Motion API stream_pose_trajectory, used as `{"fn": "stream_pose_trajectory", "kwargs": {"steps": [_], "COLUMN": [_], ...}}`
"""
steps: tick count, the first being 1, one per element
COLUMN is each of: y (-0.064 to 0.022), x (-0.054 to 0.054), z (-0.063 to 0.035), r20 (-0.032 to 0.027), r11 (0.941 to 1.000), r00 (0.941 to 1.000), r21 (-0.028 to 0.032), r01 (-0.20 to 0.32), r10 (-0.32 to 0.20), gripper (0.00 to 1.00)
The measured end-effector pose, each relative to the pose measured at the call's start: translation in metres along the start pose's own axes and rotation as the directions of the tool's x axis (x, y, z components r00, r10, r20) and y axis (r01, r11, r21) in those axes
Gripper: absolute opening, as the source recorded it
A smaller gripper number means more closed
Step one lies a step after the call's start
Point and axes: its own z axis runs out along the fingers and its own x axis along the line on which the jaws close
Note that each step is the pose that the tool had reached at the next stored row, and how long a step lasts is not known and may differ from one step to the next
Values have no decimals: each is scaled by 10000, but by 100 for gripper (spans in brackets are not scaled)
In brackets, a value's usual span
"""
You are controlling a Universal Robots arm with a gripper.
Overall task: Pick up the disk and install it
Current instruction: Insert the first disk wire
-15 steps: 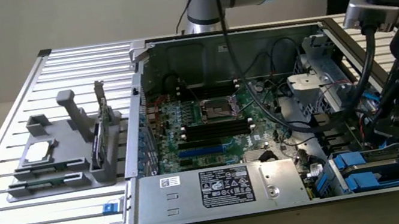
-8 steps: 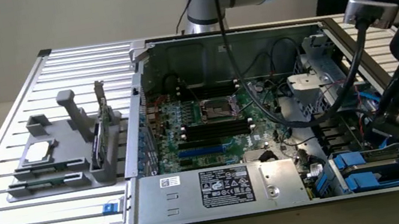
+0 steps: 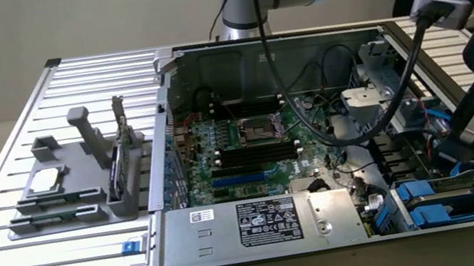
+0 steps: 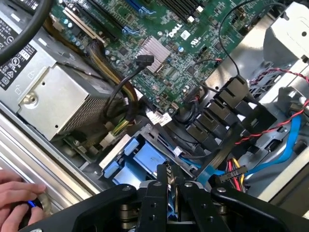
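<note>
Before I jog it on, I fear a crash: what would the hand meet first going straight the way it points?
Most likely the blue-framed disk lying in the computer case, just ahead of the hand; depth is unclear.

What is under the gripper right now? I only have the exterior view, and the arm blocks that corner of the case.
Observer: In the wrist view, the gripper hangs over a blue carrier that sits beside the power supply.
Operator: Any loose wiring close by?
Observer: Yes. A black connector with red, yellow and black wires lies near the carrier, apart from it.
Operator: Is anyone reaching in?
Observer: Not inside the case, but a hand rests just outside the case wall, by the power supply.
</note>
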Motion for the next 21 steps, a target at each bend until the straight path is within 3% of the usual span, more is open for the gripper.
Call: {"fn": "stream_pose_trajectory", "kwargs": {"steps": [5,7,8,10,13,21], "y": [0,0,0,0,0,1], "x": [0,0,0,0,0,2], "z": [0,0,0,0,0,-35], "r20": [13,17,20,24,28,35], "r11": [9969,9938,9918,9874,9788,9479], "r00": [9969,9938,9918,9874,9788,9480], "r21": [-39,-54,-63,-79,-103,-165], "r01": [-790,-1107,-1274,-1580,-2047,-3182], "r10": [790,1107,1274,1580,2048,3183], "gripper": [18,20,27,27,27,27]}}
